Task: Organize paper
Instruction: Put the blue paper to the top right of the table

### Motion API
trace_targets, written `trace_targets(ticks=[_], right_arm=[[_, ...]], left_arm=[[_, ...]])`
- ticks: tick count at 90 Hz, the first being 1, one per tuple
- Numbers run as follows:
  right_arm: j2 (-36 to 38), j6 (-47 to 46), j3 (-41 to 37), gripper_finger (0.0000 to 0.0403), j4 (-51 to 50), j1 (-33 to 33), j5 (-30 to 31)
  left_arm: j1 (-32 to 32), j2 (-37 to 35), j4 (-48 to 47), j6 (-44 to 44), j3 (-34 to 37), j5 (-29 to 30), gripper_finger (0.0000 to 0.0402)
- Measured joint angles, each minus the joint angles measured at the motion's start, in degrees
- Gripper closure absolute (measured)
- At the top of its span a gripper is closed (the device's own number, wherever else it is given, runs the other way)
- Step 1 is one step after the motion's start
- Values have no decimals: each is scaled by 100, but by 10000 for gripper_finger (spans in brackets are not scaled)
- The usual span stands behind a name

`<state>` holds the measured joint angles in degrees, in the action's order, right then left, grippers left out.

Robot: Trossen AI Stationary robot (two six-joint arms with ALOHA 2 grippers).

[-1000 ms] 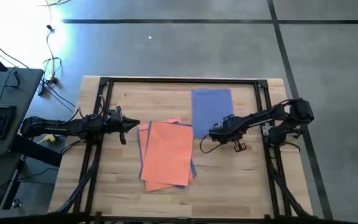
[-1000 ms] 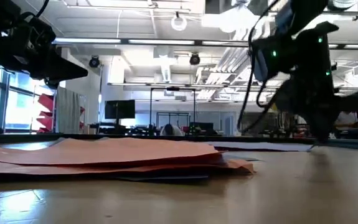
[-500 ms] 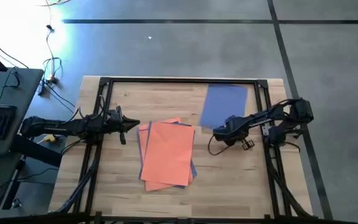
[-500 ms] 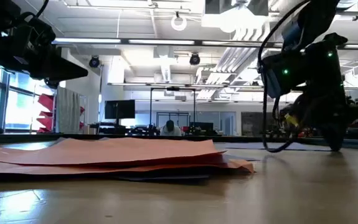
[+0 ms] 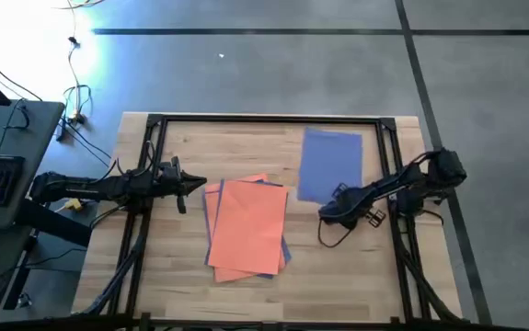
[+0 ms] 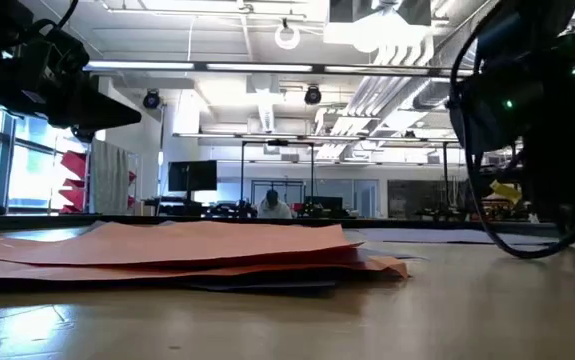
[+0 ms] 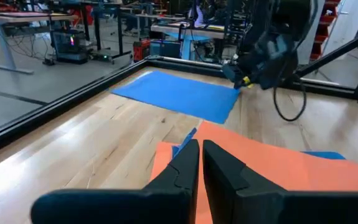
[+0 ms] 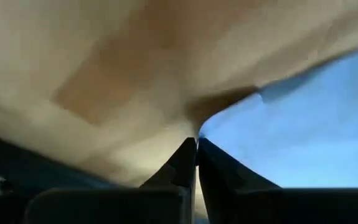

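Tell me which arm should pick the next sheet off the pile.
Left, probably. The left gripper hangs right at the edge of the orange pile; the right gripper is down by the blue sheet, apart from the pile.

A blue sheet (image 5: 330, 164) lies flat, apart from the orange-topped stack (image 5: 246, 226).

Pale wood table (image 5: 181, 267), grain showing, smooth with a soft sheen, framed by matt black metal rails (image 5: 264, 118). On it, matt orange paper (image 5: 248, 225) and a smooth blue sheet (image 5: 330, 161).
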<state>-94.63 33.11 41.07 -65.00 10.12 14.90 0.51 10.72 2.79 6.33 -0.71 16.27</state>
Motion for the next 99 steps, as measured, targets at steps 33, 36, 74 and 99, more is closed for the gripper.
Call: trace_targets(ticks=[33, 36, 74, 99], right_arm=[[0, -49, -557, 403, 256, -42, 658], [0, -12, -557, 403, 333, -31, 764], [0, 1187, -294, 403, 1298, 405, 1531], [4, 219, -145, 403, 818, 922, 803]], left_arm=[[0, 0, -4, 92, 0, -46, 401], [1, 0, -4, 92, 0, -46, 401], [0, 0, 2, 98, 0, 37, 401], [0, 0, 2, 103, 0, 37, 401]])
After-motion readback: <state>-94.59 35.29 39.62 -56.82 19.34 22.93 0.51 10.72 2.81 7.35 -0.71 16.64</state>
